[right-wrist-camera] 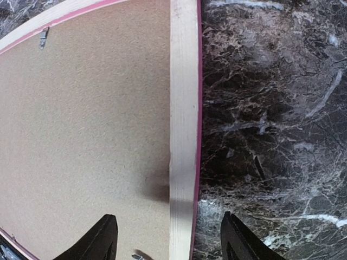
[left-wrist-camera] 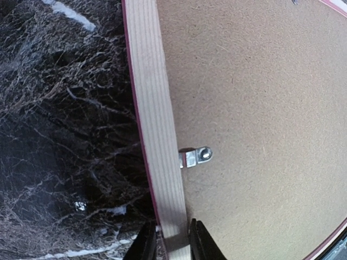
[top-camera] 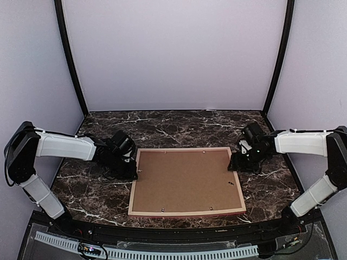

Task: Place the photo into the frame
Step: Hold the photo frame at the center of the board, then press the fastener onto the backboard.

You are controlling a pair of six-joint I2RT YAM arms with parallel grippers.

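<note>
**Figure.** Frame (top-camera: pixel 184 212) lying back-side up on the marble counter (top-camera: pixel 97 189), between the two arms. A brown backing board (top-camera: pixel 184 181) fills its opening. The photo is not visible in any view, and whether it lies beneath the board cannot be told.

**Left side.** In the left wrist view, the left end effector (left-wrist-camera: pixel 171 241) straddles the frame's left rail. Its fingers (left-wrist-camera: pixel 145 244) are closing on both sides of the rail, but it is not yet grasping the rail. A metal retaining tab (left-wrist-camera: pixel 195 156) sits just beyond the fingers, turned inward over the board.

**Right side.** The right end effector (right-wrist-camera: pixel 168 238) is released. Its fingers (right-wrist-camera: pixel 103 238) stand wide apart, one over the board and one over the counter, with the right rail between them and untouched.

**Hazards, as judged.**
- No rail is held yet. A lift or pull from the left alone would probably pivot or drag the frame across the smooth counter and twist its thin rails.
- If the right end effector closes off-centre, its inner finger could land on the board instead of the rail. It would then press the board down or skid along it.
- The tabs appear to lock the board, so prying it before they are turned could bend them or chip the board.
- The photo's place is unconfirmed, so the board might be secured with nothing beneath it.
</note>
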